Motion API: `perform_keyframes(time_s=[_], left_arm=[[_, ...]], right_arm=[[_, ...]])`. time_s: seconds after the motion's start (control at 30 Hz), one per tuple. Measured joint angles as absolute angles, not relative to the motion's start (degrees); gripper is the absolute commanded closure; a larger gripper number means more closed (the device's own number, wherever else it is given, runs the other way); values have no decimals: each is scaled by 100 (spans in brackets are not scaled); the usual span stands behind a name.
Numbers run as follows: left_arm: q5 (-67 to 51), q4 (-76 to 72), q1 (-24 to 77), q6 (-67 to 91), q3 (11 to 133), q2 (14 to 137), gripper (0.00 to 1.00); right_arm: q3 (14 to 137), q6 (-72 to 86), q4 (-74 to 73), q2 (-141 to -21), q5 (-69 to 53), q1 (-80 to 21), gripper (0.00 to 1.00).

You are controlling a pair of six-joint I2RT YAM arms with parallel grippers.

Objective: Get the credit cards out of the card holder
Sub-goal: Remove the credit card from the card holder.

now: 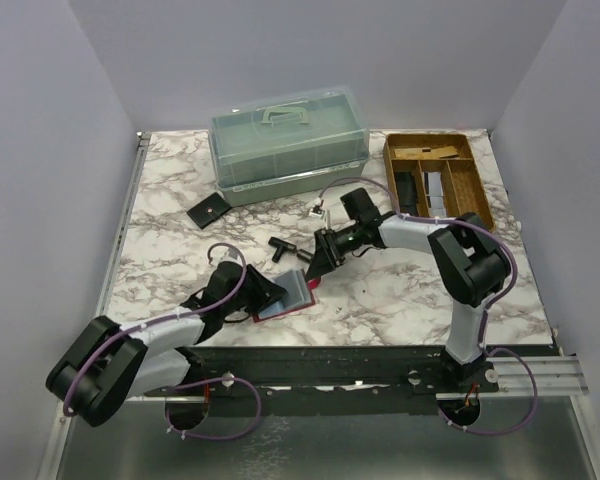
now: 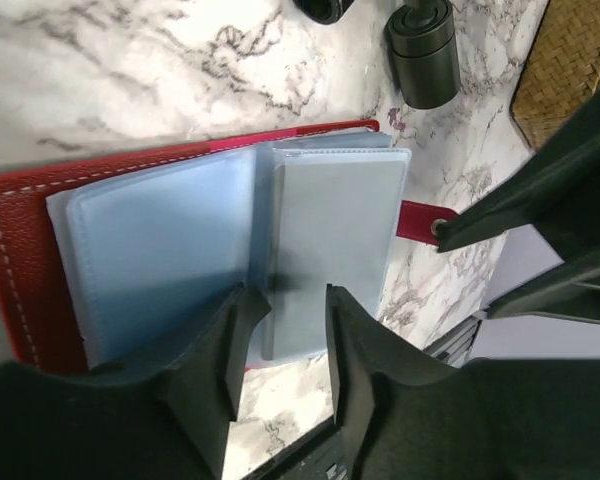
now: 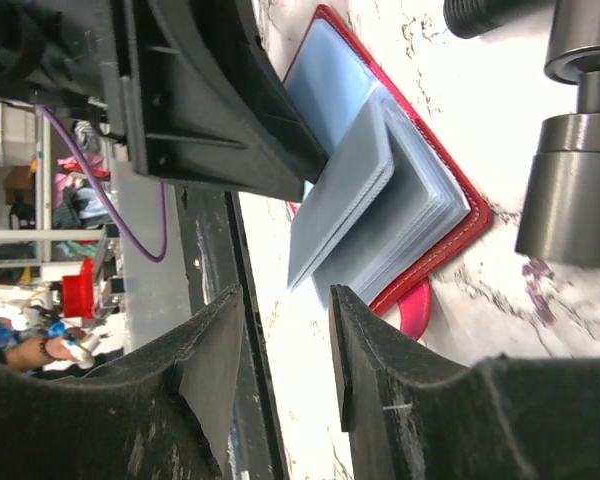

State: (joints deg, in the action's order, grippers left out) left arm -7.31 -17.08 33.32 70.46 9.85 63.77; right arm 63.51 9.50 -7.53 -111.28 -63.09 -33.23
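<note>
The red card holder lies open on the marble, its strap to the right. Its clear sleeves fan out, looking pale blue on the left and silvery grey on the right. My left gripper is open and straddles the near edge of the sleeves at the fold. One sleeve stands lifted at an angle. My right gripper is open with nothing between its fingers, just off the holder's strap side. From above, both grippers flank the holder.
A clear-lidded green box stands at the back. A wicker tray holding small items is at the back right. A black wallet lies at the left. A black T-shaped piece rests just behind the holder.
</note>
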Motion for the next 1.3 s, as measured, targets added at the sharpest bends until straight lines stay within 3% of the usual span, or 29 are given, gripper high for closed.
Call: perform_keyframes(time_s=[0.2,0.7,0.8,0.87,1.13,1.3], left_arm=[[-969,-2558,3330,6814,1238,7393,66],[-1756,-4309,3642,6458,2694,9955,69],[-1675,-4427,3726,6418,2689,10001,69],[-1592,-4477,3765,6401,2665,9998,70],[-1155,-4641,3959,6368,2536,9937,70],[-930,-4670,4062,6353,2493,9894,71]], right_arm=[[6206,585,-864,-10541,-6320,-3050,55],[5826,-351,-1262,-9776,-6375,-2075,54],[5516,-499,-1221,-9498,-6333,-2005,58],[5295,-502,-1149,-9351,-6215,-1975,66],[5266,-600,-1122,-9402,-4947,-1964,85],[5345,-607,-1168,-9485,-4501,-1964,88]])
